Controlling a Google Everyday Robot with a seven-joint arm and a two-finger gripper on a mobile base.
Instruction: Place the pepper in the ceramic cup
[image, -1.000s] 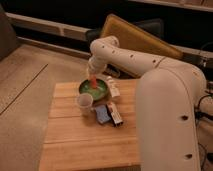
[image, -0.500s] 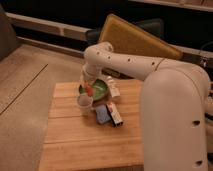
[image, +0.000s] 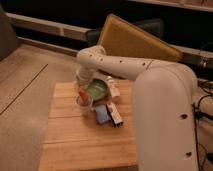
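Arm, near segment (image: 165, 120): 1 broad white housing fills the lower right, in front of the table's right edge.
Table (image: 75, 145): 1 wooden butcher-block top; its near half is bare planks.
Small boxes: 2 lie side by side near the table's middle, 1 blue (image: 101, 114) and 1 dark with a white-red label (image: 115, 113), touching or nearly so.
Ceramic cup (image: 84, 104): 1 off-white cup, upright, just left of the blue box and just in front of the bowl.
Pepper (image: 83, 94): 1 red-orange pepper, directly above the cup's mouth, its lower end at or inside the rim; cannot tell whether it rests in the cup.
Gripper (image: 83, 89): 1, pointing down over the cup, right at the pepper's top; whether it grasps the pepper cannot be told.
Green bowl (image: 97, 90): 1, wider than the cup, behind it and to its right.
White carton (image: 113, 87): 1, just right of the bowl.
Arm, far segment (image: 120, 65): 1 white link runs leftward from the housing, bends at an elbow above the bowl, then drops to the gripper.
Background: 1 yellow-tan panel (image: 135, 42) leans tilted behind the table.
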